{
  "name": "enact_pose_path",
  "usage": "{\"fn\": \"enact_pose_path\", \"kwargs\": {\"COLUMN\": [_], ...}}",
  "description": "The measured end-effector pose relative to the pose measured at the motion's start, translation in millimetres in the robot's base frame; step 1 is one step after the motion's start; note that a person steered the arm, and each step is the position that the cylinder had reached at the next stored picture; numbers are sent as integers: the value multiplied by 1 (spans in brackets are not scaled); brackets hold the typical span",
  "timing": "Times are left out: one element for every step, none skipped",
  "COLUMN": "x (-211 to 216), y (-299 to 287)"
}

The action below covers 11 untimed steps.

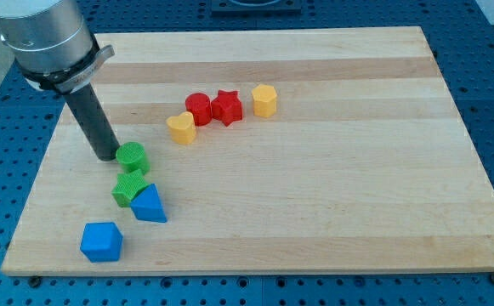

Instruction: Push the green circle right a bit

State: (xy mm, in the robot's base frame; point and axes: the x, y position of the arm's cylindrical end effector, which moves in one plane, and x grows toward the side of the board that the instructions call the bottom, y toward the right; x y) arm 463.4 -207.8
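Against the green circle, on its left in the view, rests my tip; a bare rod, it has no jaws to open or close. Just below the green circle sits a second green block, touching a blue triangle; a blue block lies lower-left. Upper-right of the circle are a yellow block, red cylinder, red star and yellow block on the wooden board.
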Motion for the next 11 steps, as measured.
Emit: {"fn": "enact_pose_path", "kwargs": {"x": [7,7,7,16,24,26,26,30,33,37,37], "y": [1,1,1,14,14,14,14,16,19,26,26]}}
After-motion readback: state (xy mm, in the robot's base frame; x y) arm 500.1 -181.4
